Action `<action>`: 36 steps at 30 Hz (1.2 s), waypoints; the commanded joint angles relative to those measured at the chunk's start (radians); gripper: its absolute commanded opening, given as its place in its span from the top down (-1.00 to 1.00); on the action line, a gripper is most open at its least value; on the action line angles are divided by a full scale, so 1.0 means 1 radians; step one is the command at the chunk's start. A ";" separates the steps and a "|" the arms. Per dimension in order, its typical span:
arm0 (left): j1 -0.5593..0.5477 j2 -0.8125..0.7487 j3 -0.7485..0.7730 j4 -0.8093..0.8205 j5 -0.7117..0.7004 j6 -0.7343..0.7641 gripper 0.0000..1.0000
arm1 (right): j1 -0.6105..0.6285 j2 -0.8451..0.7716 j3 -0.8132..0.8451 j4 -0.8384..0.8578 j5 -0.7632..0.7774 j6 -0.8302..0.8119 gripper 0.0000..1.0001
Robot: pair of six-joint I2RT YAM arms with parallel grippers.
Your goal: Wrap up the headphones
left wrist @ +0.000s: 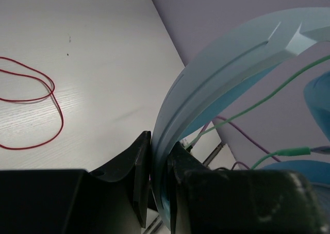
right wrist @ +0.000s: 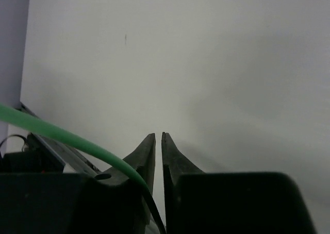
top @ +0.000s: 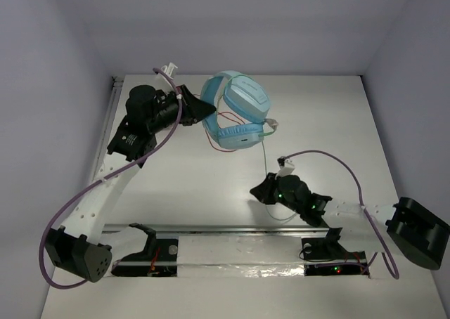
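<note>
The light blue headphones (top: pixel 242 101) are held up in the air over the back middle of the table. My left gripper (top: pixel 206 108) is shut on the wide blue headband (left wrist: pixel 216 74); the band runs up between its jaws (left wrist: pixel 160 151). The thin pale green cable (top: pixel 264 157) runs from the ear cups toward the near side, down to my right gripper (top: pixel 261 191). In the right wrist view the jaws (right wrist: pixel 158 137) stand almost closed, and the green cable (right wrist: pixel 62 133) curves over the left finger and goes down into the gap between them. The cable also crosses the left wrist view (left wrist: pixel 258 105).
A thin red cable loop (left wrist: pixel 31 110) lies on the white table below the headphones. A black joint of my right arm is at the right edge. A metal rail (top: pixel 239 229) runs along the near side. Purple arm cables (top: pixel 351 171) arc above the table.
</note>
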 commanded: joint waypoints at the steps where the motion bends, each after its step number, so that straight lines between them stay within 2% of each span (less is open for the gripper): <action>1: 0.015 -0.067 -0.056 0.218 -0.053 -0.160 1.00 | 0.100 0.036 0.059 -0.009 0.017 0.021 0.70; 7: 0.015 -0.125 -0.211 0.356 -0.206 -0.276 1.00 | 0.249 0.152 0.269 -0.191 0.104 -0.010 0.80; 11: 0.015 -0.162 -0.287 0.358 -0.399 -0.270 1.00 | 0.358 0.215 0.392 -0.300 0.161 -0.028 0.82; 13: 0.015 -0.173 -0.321 0.356 -0.442 -0.257 1.00 | 0.435 0.244 0.476 -0.360 0.191 -0.030 0.83; 16: 0.015 -0.208 -0.364 0.323 -0.568 -0.208 1.00 | 0.533 0.252 0.576 -0.498 0.268 -0.022 0.82; 20: 0.015 -0.291 -0.422 0.249 -0.741 -0.146 1.00 | 0.616 0.251 0.691 -0.630 0.284 -0.042 0.82; 27: -0.003 -0.392 -0.556 0.145 -0.856 -0.060 1.00 | 0.673 0.303 0.913 -0.889 0.299 -0.116 0.81; 31: -0.097 -0.452 -0.613 0.067 -0.938 -0.034 1.00 | 0.673 0.343 1.036 -1.007 0.302 -0.217 0.82; 32: -0.167 -0.457 -0.617 0.025 -0.989 -0.039 1.00 | 0.673 0.353 1.065 -1.035 0.311 -0.234 0.82; 36: -0.320 -0.438 -0.617 -0.130 -1.106 -0.095 1.00 | 0.673 0.376 1.176 -1.161 0.400 -0.321 0.82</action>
